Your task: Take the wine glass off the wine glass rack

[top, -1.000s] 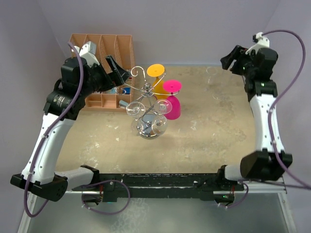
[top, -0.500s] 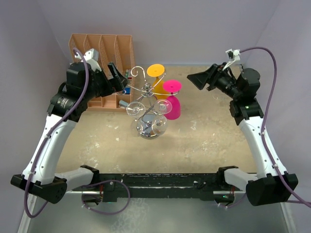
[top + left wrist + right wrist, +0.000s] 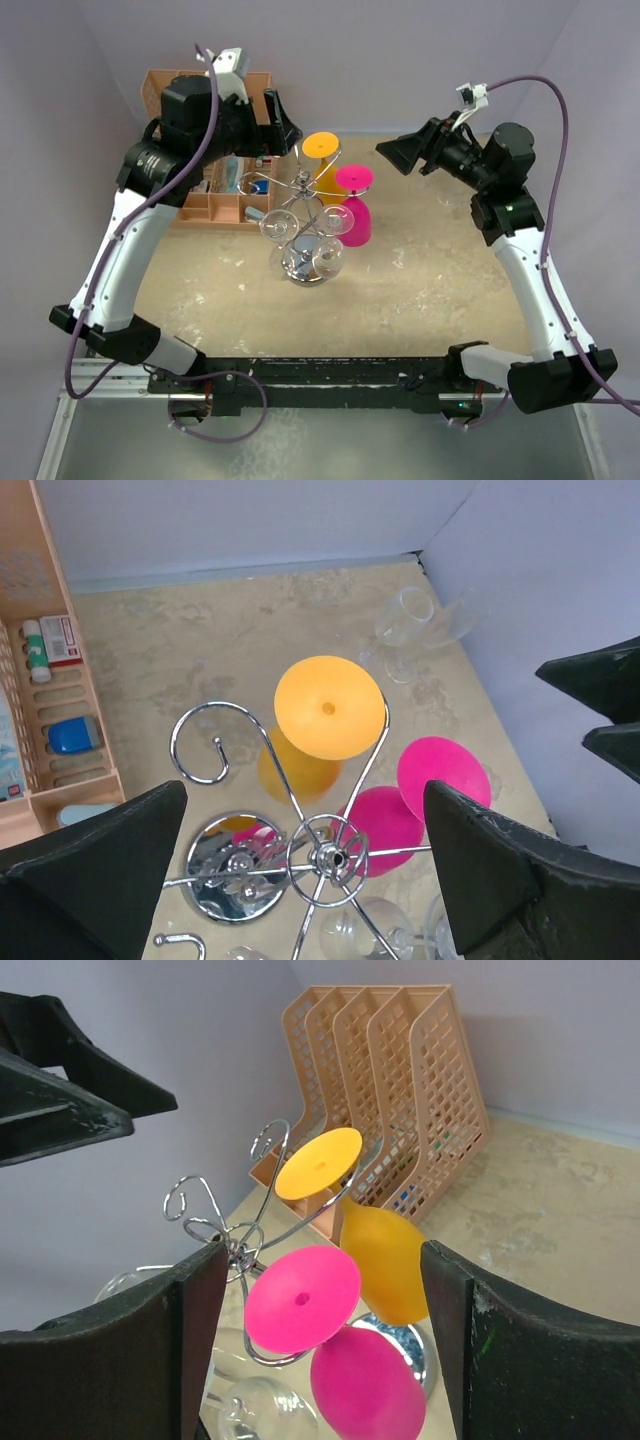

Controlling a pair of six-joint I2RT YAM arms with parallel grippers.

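Note:
The silver wire wine glass rack (image 3: 300, 212) stands mid-table on its round chrome base (image 3: 235, 865). An orange wine glass (image 3: 321, 146) and a pink wine glass (image 3: 356, 210) hang upside down on its right side; clear glasses (image 3: 326, 256) hang on the near arms. My left gripper (image 3: 283, 125) is open and empty above the rack's top; the hub (image 3: 330, 858) lies between its fingers in the left wrist view. My right gripper (image 3: 400, 155) is open and empty, right of the rack. Its fingers frame the pink foot (image 3: 302, 1298) and orange bowl (image 3: 385, 1260).
An orange slotted file organizer (image 3: 205, 150) with small items stands at the back left, behind the rack (image 3: 400, 1080). Two clear glasses (image 3: 410, 630) stand on the table by the far right wall. Walls close in the back and sides.
My left arm has moved a little to the right, still by the rack's top. My right gripper has swung round to face the rack and come left, closer to the pink and orange glasses.

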